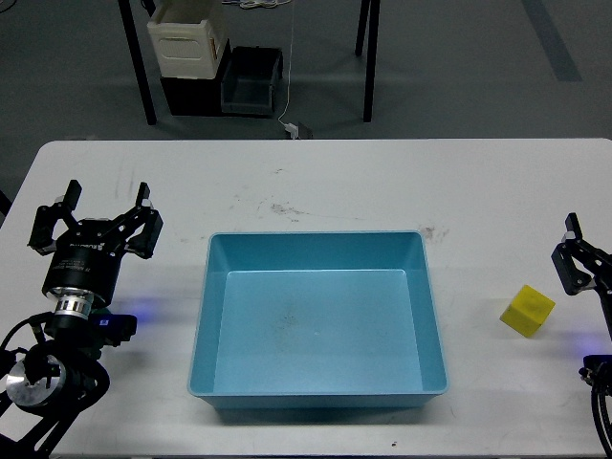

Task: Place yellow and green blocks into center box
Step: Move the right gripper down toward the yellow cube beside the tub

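The left arm comes in at the lower left corner of the frame, its thick black joints and a silver ring stacked along the left edge, rising to the left gripper (94, 212) at mid-left. That gripper points toward the top of the frame with its two fingers spread wide apart and nothing between them. The right arm shows only at the right edge, as dark cabling in the lower right corner and the right gripper (577, 260) at mid-right, cut off by the frame; its finger spacing is unclear.
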Robot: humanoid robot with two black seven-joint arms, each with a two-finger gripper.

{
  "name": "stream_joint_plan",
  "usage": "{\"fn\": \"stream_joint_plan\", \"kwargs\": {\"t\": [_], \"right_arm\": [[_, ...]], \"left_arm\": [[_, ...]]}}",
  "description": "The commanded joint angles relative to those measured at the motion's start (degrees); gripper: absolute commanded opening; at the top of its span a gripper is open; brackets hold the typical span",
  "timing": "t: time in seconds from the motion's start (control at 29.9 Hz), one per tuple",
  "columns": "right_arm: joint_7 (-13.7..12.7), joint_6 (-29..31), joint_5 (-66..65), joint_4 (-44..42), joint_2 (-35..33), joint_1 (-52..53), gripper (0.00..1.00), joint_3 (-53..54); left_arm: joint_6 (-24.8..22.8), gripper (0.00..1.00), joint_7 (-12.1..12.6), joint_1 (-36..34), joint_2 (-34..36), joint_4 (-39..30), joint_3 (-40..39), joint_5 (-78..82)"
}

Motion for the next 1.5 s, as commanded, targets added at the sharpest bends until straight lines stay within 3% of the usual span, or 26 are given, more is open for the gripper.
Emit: {"fn": "stream_joint_plan", "kwargs": {"t": [0.0,0.3,0.37,0.57,0.7,0.84,0.9,0.94,0.97,1.2,1.34,1.47], "right_arm": [[0.5,0.0,-0.1,-0.1,0.6,-0.2,1.0,0.1],[0.6,3.7,-3.4,-3.6,0.3,1.7,1.0,1.8],[0.7,3.0,-13.6,-6.3,-1.6,6.4,1.0,3.0],[0.4,-4.0,-71.0,-7.3,-6.1,16.8,1.0,4.7],[0.1,-4.1,-88.8,-7.3,-10.4,21.5,1.0,1.8],[1.9,-3.6,-99.4,-8.3,-21.8,28.8,1.0,-10.2],[7.3,-2.9,-103.1,-9.8,-27.8,33.3,1.0,-17.8],[12.0,-2.9,-104.8,-10.7,-30.8,36.4,1.0,-23.2],[13.1,-2.8,-106.0,-11.3,-32.7,38.9,1.0,-27.1],[13.1,-2.7,-125.5,-11.6,-44.1,59.9,0.99,-55.7],[13.1,-2.6,-140.4,-11.8,-43.8,66.9,0.99,-67.1],[13.1,-2.5,-145.7,-12.7,-41.2,69.8,0.99,-74.4]], "left_arm": [[0.7,1.0,-0.5,-0.1,-0.1,0.1,0.4,0.1],[0.7,1.0,-0.5,-0.1,-0.1,0.3,0.3,0.2],[0.7,1.0,-0.5,0.0,-0.1,0.4,0.3,0.2],[0.9,1.0,-0.6,-0.1,-0.1,0.6,0.6,0.4],[0.9,1.0,-0.6,0.1,-0.1,0.7,0.6,0.4],[0.9,1.0,-0.6,0.1,-0.6,0.7,0.7,0.4],[0.9,1.0,-0.6,0.1,-0.7,0.8,0.6,0.4],[0.9,1.0,-0.6,0.1,-0.7,0.8,0.6,0.4],[0.9,1.0,-0.6,0.2,-0.7,0.8,0.6,0.4],[0.9,1.0,-0.6,0.2,-0.8,0.9,0.7,0.5],[0.9,1.0,-0.6,0.2,-1.0,1.6,0.7,0.4],[0.9,1.0,-0.6,0.2,-1.5,1.6,0.7,0.4]]}}
